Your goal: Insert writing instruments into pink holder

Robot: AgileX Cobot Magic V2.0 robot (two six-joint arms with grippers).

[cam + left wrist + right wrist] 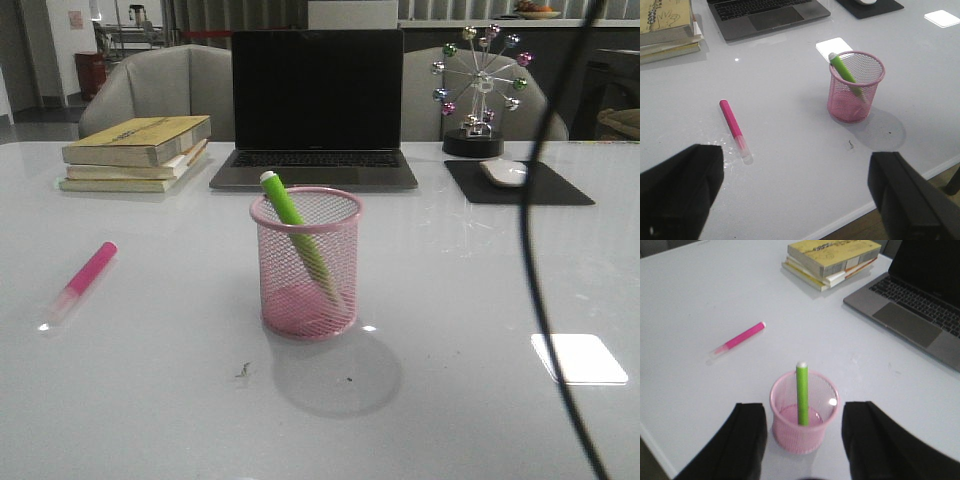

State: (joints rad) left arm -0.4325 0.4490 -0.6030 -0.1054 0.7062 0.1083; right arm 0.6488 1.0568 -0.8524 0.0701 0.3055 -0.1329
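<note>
A glossy white tabletop (450, 400) is seen from the front, with a pink holder (306, 264) standing upright at its centre. A green marker (300, 250) is leaned inside the holder, its whitish end above the rim. A pink marker (84, 278) is laid flat, well apart on the holder's left. A laptop (316, 110) is placed behind the holder.

In the left wrist view, the left gripper (795, 195) is shown with jaws spread wide, holding nothing.

In the right wrist view, the right gripper (804, 440) is shown with jaws parted either side of the holder, without visible contact.
</note>
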